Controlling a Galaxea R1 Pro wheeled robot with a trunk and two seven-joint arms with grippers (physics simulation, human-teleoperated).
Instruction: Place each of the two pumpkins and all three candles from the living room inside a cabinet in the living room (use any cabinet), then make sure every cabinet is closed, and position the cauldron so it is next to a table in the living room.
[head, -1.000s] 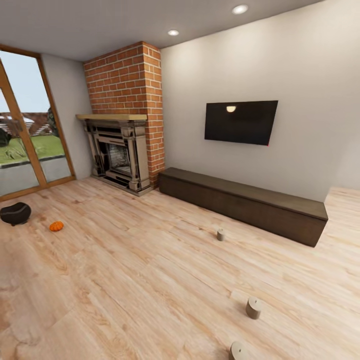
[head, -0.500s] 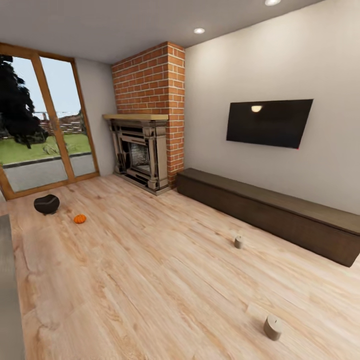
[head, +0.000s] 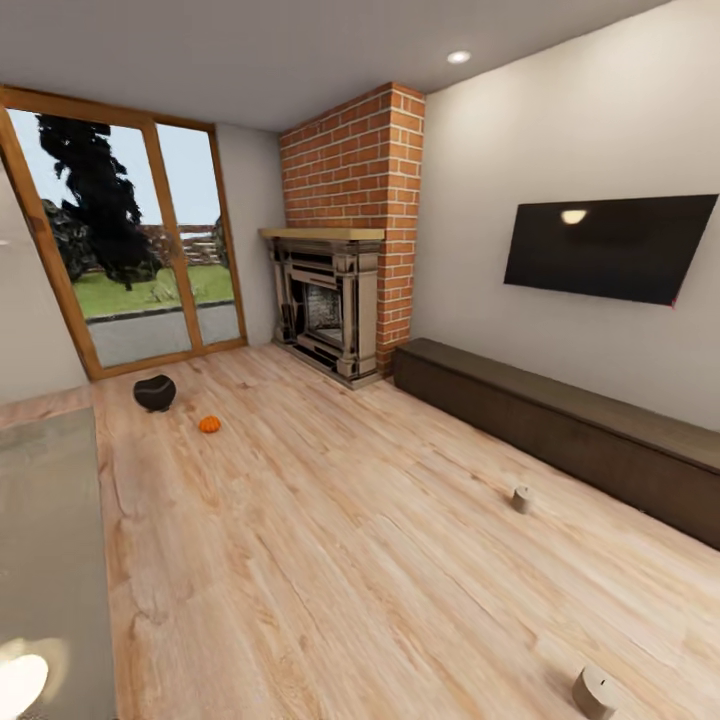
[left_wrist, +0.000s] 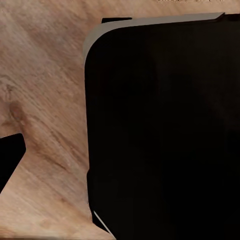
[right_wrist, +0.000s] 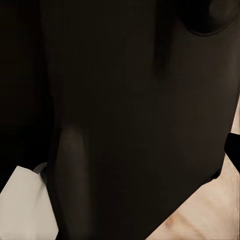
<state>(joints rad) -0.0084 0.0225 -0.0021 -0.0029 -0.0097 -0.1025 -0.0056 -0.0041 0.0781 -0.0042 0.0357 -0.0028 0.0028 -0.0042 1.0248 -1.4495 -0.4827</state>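
On the wood floor near the glass doors, the black cauldron (head: 154, 392) sits with one orange pumpkin (head: 209, 424) just to its right. A candle (head: 521, 499) stands on the floor in front of the long dark-brown cabinet (head: 560, 430), whose fronts are all shut. Another candle (head: 594, 692) lies at the lower right edge of the head view. The glossy grey table (head: 45, 560) fills the lower left corner. The left wrist view has a large black rounded panel (left_wrist: 160, 130) of the robot over the floor, and the right wrist view faces a dark robot part (right_wrist: 125, 115).
A brick fireplace (head: 335, 310) stands in the far corner, left of the cabinet. A black TV (head: 610, 245) hangs on the wall above the cabinet. Tall wood-framed glass doors (head: 130, 260) close off the back left. Open floor stretches between the table and the cabinet.
The camera has swung left, so everything slid right in the picture. The grey table came into view at the lower left and the nearest candle left the frame. Nothing itself moved.
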